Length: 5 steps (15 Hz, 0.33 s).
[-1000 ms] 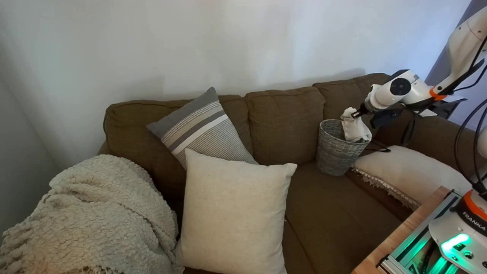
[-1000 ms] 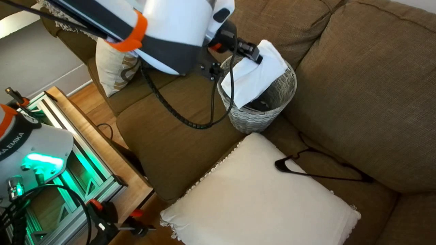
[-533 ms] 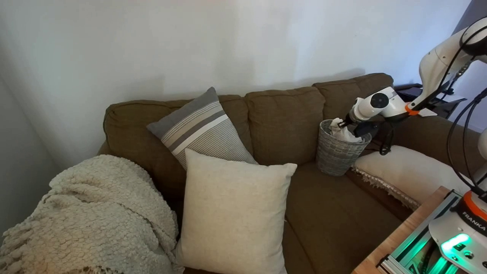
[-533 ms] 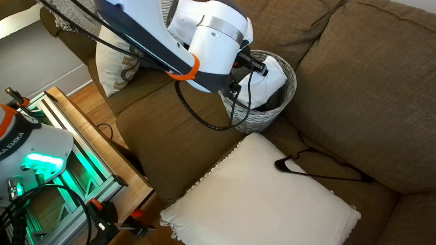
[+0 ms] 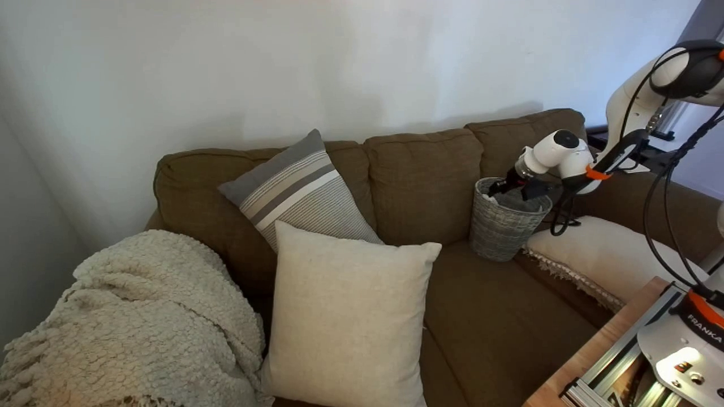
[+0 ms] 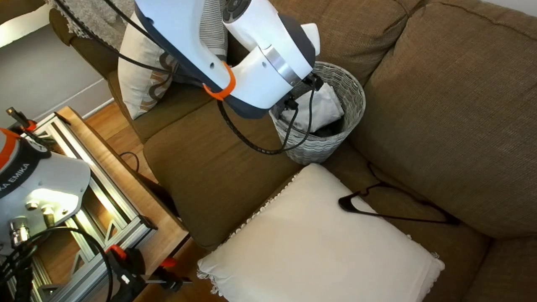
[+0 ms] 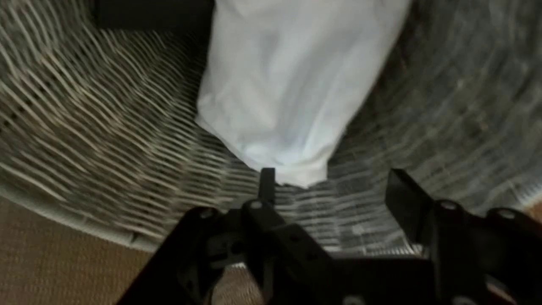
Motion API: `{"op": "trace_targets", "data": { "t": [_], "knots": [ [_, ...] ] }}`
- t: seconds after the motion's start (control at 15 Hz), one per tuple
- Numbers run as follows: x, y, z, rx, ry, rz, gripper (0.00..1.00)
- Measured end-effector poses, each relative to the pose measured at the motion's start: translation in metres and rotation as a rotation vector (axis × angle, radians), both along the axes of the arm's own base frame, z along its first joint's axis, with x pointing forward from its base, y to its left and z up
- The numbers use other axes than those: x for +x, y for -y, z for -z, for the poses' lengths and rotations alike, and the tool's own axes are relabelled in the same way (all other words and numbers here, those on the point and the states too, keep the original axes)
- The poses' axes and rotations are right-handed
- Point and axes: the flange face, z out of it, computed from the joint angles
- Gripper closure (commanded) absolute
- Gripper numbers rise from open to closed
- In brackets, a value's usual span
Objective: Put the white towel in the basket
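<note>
wrist view: the white towel (image 7: 292, 80) lies inside the woven basket (image 7: 123, 127), its narrow end toward the gripper (image 7: 332, 184); the fingers (image 7: 266, 184) stand wide apart, basket wall showing between them. whether a fingertip touches the cloth cannot be told. a dark object (image 7: 154, 15) shows beside the towel.

in an exterior view: a fleece throw (image 5: 158, 322) fills the near left; to its right, a cream pillow (image 5: 350, 316) stands before a striped cushion (image 5: 308, 198). farther right, the basket stands on the seat of the brown couch (image 5: 424, 186), just beside a fringed pillow (image 5: 611, 254), with the gripper reaching over its rim. behind the couch runs a pale wall (image 5: 283, 68); at near right, a wooden table (image 5: 605, 339) bears the robot's base (image 5: 667, 342).

in an exterior view: the arm (image 6: 264, 79) and its cable (image 6: 258, 148) pass in front of the basket and largely hide the gripper. on the near side of the basket lies the fringed pillow, a black hanger (image 6: 402, 217) overlapping its edge. wooden floor (image 6: 126, 142) shows between table and couch.
</note>
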Motion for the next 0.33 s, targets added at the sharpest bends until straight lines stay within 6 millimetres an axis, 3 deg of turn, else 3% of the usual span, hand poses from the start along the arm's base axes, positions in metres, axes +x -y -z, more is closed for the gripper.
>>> {"op": "trace_targets", "data": {
  "t": [0.13,0.33],
  "knots": [
    [0.013,-0.012,-0.045,0.074,0.098,-0.066,0.0],
    [0.031,-0.027,-0.137,0.124,0.277,-0.196,0.0]
  ]
}}
